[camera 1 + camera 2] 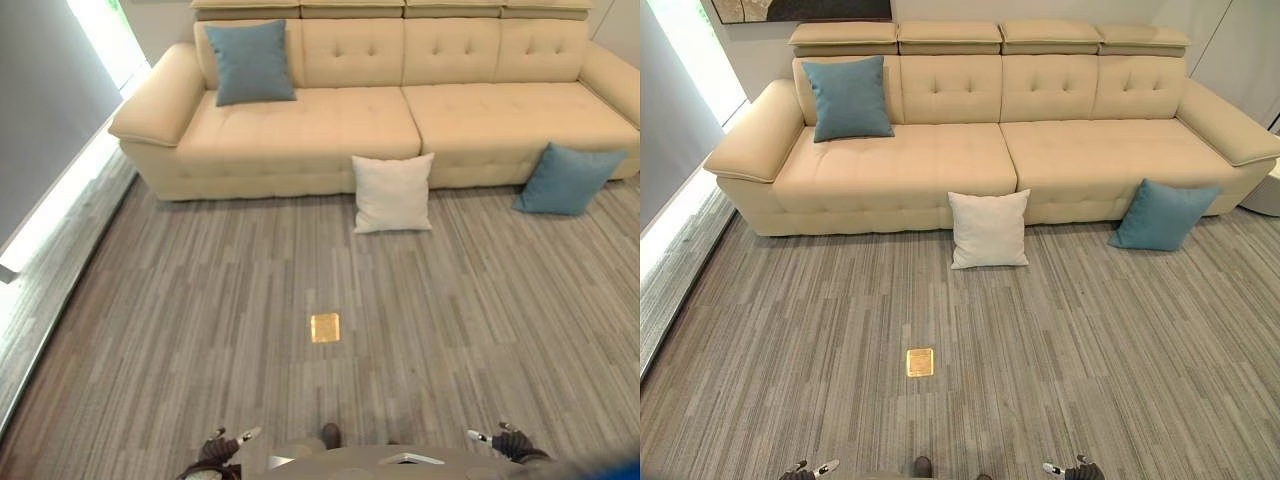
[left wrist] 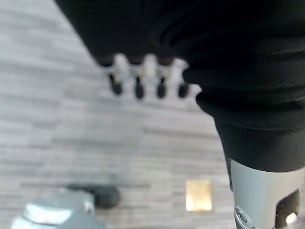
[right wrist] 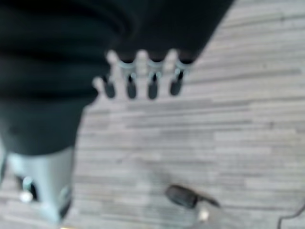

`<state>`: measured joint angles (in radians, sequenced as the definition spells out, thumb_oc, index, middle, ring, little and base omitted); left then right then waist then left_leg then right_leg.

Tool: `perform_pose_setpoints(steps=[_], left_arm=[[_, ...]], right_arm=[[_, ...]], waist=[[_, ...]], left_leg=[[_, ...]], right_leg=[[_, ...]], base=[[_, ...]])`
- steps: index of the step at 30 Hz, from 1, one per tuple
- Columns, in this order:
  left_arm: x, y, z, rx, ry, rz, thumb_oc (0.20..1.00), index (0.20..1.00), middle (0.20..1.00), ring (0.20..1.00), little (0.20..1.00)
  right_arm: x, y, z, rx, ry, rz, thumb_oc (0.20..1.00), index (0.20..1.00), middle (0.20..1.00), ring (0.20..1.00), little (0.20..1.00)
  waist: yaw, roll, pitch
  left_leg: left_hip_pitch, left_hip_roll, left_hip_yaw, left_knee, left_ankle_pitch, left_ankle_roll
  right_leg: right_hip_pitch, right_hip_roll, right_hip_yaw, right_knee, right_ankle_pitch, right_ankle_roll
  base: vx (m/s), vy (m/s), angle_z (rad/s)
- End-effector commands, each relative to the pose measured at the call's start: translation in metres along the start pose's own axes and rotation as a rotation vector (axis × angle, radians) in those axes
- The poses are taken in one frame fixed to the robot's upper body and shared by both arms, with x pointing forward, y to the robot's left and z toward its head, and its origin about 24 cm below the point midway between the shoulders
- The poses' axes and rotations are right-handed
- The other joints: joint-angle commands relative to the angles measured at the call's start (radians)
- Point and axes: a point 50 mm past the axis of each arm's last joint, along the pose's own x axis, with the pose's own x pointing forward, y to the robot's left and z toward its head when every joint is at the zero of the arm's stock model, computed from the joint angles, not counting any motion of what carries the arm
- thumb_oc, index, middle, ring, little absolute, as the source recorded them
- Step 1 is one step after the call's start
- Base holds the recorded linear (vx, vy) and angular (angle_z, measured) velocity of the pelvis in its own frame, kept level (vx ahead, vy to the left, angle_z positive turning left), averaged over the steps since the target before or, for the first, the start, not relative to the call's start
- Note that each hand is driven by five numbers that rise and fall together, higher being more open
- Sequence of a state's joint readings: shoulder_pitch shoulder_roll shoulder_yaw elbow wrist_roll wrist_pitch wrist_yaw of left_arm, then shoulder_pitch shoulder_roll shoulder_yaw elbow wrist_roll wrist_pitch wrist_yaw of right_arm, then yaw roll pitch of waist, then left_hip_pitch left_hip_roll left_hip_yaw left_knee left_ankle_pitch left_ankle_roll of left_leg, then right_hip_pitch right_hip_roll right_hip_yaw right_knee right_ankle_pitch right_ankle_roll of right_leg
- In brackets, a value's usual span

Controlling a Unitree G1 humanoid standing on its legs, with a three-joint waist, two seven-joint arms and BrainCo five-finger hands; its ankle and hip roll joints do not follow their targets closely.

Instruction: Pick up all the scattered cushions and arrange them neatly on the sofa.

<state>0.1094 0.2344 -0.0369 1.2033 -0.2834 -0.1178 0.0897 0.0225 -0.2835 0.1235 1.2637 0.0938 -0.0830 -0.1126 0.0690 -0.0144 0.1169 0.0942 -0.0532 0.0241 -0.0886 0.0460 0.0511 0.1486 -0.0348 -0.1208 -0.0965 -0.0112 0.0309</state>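
Observation:
A long beige sofa [image 1: 330, 120] stands across the far side of the room. One teal cushion [image 1: 249, 61] leans upright against its backrest at the left end. A white cushion [image 1: 393, 192] stands on the carpet, propped against the sofa's front near the middle. A second teal cushion [image 1: 566, 179] rests on the floor against the sofa's front at the right end. My left hand [image 1: 222, 446] and right hand [image 1: 505, 440] hang low at the near edge, far from all the cushions. Both wrist views show straight fingers [image 2: 138, 82] [image 3: 141, 76] over the carpet, holding nothing.
A small gold plate [image 1: 325, 327] is set into the grey striped carpet between me and the white cushion. A bright window strip with a raised floor ledge [image 1: 55, 215] runs along the left side. A pale rounded object [image 1: 1266, 190] stands beyond the sofa's right arm.

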Motion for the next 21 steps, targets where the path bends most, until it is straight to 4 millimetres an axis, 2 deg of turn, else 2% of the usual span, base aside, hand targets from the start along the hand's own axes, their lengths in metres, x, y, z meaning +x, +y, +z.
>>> perform_pose_setpoints(steps=[1, 21], left_arm=[[0.0037, -0.0039, 0.0095, 0.03, -0.003, 0.0, 1.0, 1.0, 1.0, 1.0, 1.0], [0.0054, -0.0091, 0.0185, 0.016, -0.022, -0.019, 1.0, 1.0, 1.0, 1.0, 1.0]], right_arm=[[0.0043, -0.0087, 0.0212, -0.038, -0.047, -0.035, 1.0, 1.0, 1.0, 1.0, 1.0], [0.0047, -0.0037, 0.0282, -0.028, -0.067, -0.02, 1.0, 1.0, 1.0, 1.0, 1.0]], waist=[[0.008, -0.003, 0.002], [0.005, -0.012, 0.028]], left_leg=[[-0.007, 0.025, -0.125, 0.001, -0.04, -0.091], [-0.016, 0.044, -0.148, 0.001, -0.032, -0.105]], right_leg=[[-0.032, -0.021, -0.034, 0.009, -0.002, 0.066], [-0.036, 0.0, -0.051, 0.017, -0.023, 0.05]], base=[[0.0, 0.0, 0.0], [0.01, -0.025, 0.01]])
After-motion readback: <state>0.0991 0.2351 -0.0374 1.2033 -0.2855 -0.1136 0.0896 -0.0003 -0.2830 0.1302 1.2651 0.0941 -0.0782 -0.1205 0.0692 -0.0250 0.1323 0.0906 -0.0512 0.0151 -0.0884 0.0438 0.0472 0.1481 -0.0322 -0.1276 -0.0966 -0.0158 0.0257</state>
